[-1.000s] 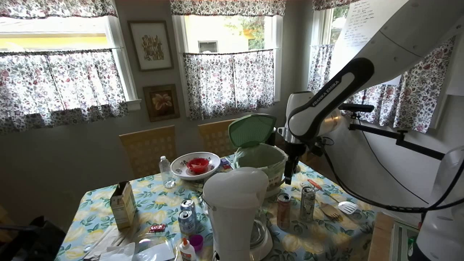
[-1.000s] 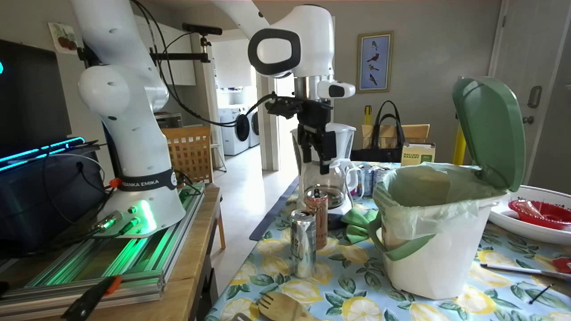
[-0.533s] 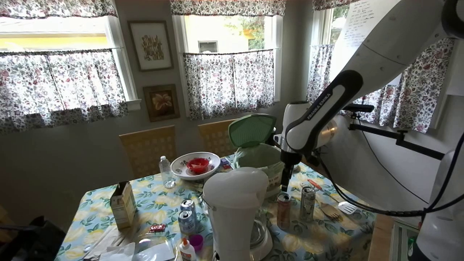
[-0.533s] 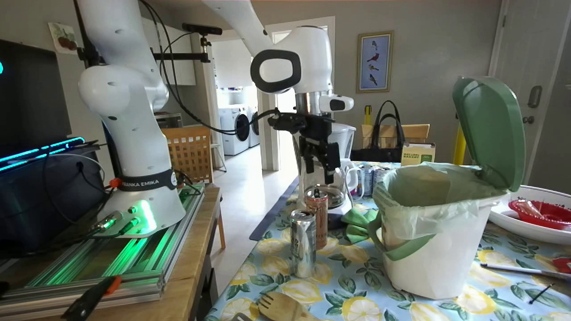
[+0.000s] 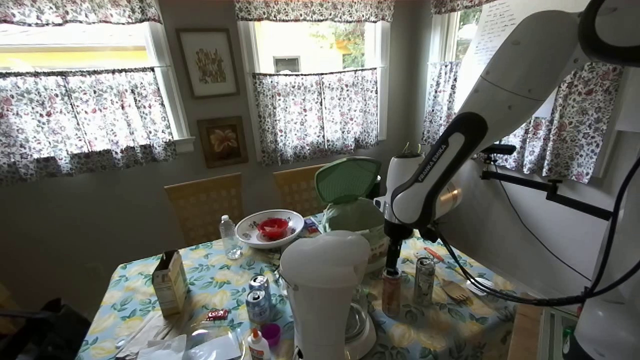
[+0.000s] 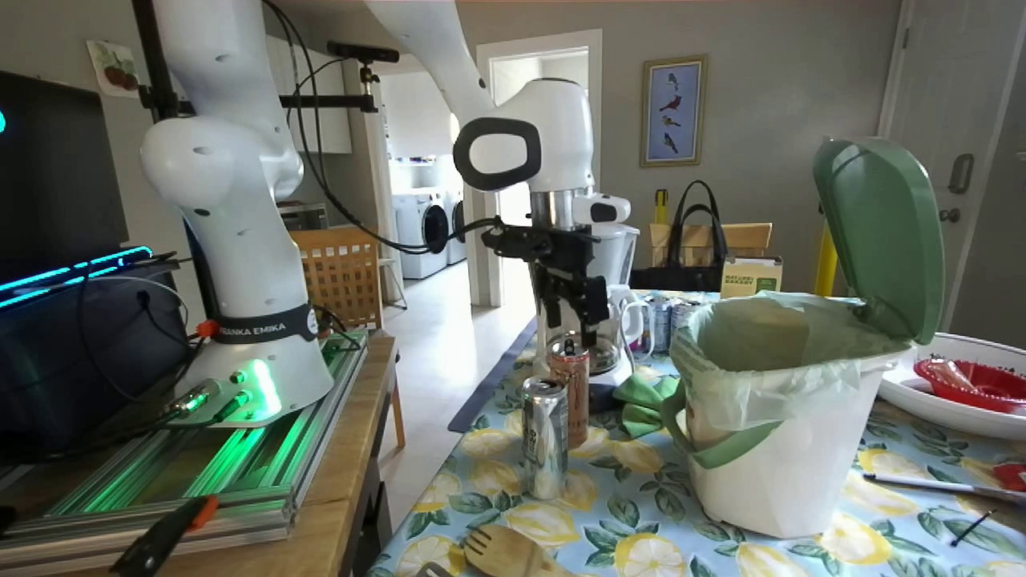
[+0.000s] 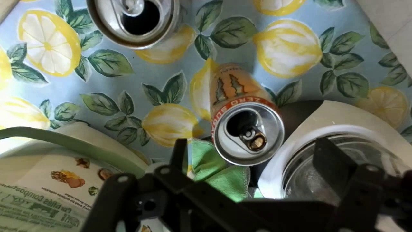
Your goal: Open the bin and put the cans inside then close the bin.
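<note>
Lowered since the earlier frames: black two-fingered tool (image 6: 571,327)

Tool: released, its fingers (image 7: 333,166) spread wide, just above an orange cylindrical metal can (image 7: 246,112); whether they touch cannot be told.
Orange can: upright on the blue lemon-print, cloth-covered table (image 6: 641,521).
Silver-grey cylindrical metal can (image 6: 545,441): upright, near the orange one.
Two blue-and-silver metal cans (image 5: 257,306): upright, left of the white plastic coffee maker (image 5: 320,310) in an exterior view.
Whitish plastic bin (image 6: 785,481): near the orange can; domed green lid (image 6: 878,232) raised, pale-green liner (image 6: 745,393) draped over its edge.
</note>
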`<state>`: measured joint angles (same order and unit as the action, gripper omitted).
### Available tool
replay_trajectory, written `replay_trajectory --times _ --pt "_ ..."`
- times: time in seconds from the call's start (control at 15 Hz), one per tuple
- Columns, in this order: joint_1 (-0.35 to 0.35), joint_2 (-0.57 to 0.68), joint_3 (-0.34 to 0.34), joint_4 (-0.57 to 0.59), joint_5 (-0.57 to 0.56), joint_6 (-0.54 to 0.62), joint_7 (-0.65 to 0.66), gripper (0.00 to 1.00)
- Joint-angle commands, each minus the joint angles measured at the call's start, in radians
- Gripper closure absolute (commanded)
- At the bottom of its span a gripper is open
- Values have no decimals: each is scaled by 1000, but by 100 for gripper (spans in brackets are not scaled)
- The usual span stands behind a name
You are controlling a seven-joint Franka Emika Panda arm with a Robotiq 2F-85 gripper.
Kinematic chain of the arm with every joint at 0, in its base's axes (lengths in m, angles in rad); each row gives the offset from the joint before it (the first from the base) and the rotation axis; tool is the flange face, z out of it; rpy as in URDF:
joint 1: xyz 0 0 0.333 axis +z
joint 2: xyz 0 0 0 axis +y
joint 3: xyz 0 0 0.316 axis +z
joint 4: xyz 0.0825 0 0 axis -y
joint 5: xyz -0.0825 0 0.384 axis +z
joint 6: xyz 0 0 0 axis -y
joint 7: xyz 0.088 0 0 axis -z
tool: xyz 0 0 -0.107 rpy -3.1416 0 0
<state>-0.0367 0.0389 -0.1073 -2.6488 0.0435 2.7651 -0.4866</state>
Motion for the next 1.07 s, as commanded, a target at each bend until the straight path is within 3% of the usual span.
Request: replay_trajectory --times 0.0,0.53,0.6,1.0 --pt "-23 39 29 -5 5 51 -46 0" --pt "-54 78 65 -2 5 102 -73 0" --pt "-58 79 68 -2 3 106 -74 19" --pt "-67 84 68 5 -20 103 -62 63"
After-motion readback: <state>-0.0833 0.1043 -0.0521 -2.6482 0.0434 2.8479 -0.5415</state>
